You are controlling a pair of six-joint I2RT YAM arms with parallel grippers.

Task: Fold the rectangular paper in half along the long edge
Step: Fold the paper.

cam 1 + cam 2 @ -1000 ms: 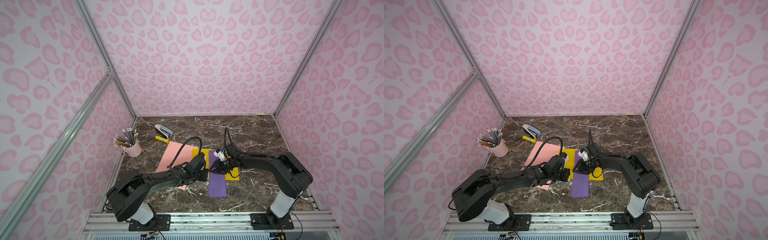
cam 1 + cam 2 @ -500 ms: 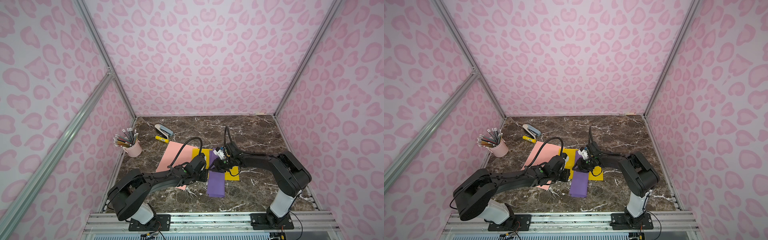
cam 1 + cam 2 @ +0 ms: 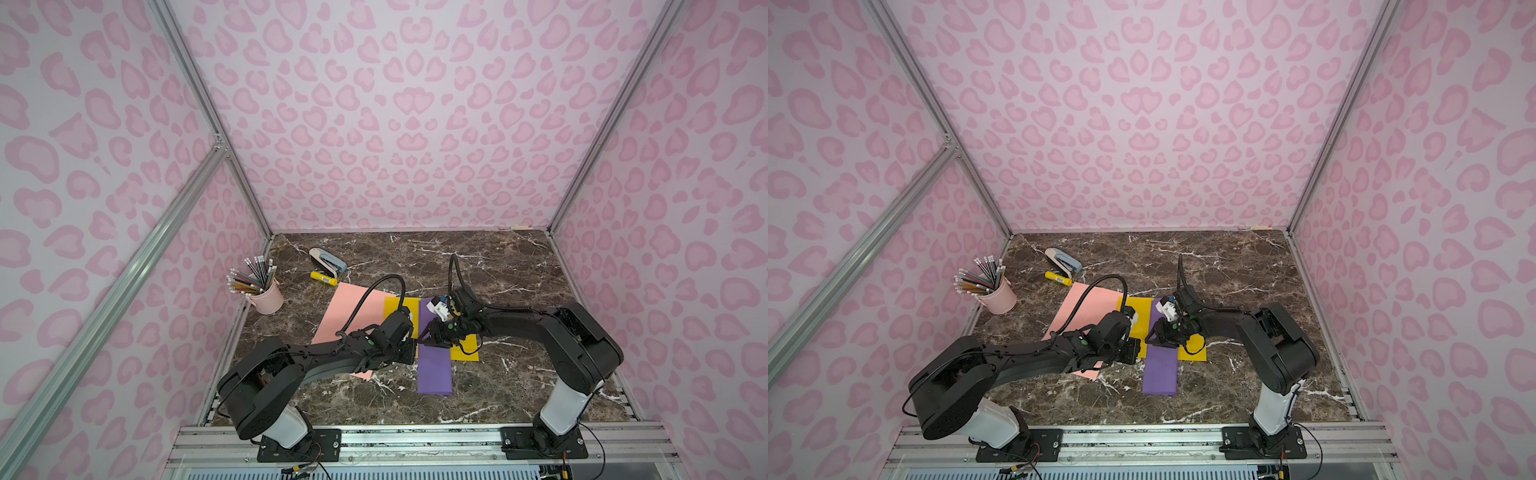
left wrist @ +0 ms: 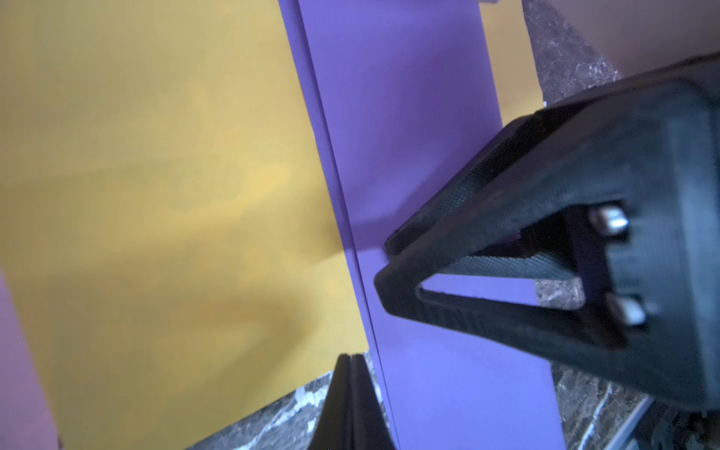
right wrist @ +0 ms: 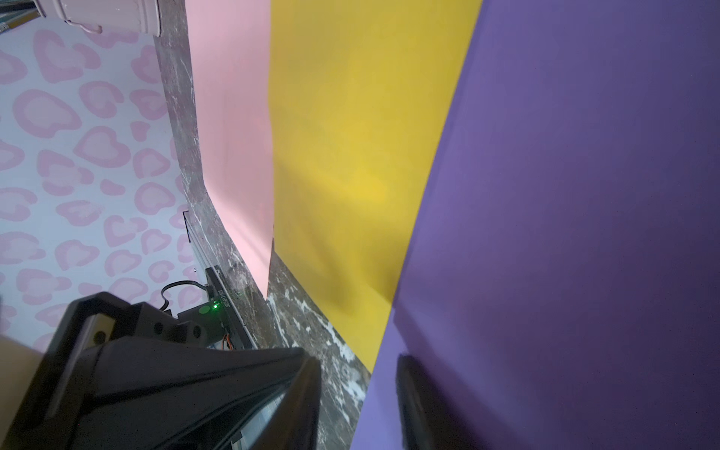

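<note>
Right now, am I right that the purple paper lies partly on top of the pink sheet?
Not quite: the purple paper lies partly on top of the yellow sheet, while the pink sheet sits further over, clear of it. Both top views show this.

**Pink hearts all round, dark marble below**

We're looking into a tall booth: walls (image 3: 399,124) papered pale lilac with pink heart-shaped blotches, and aluminium posts (image 3: 209,120) running up the corners. A diagonal brace (image 3: 124,282) cuts across the left wall. Down below sits a dark brown marble-look tabletop (image 3: 478,257), white-veined and evenly lit, fronted by a slotted metal rail (image 3: 415,436).
</note>
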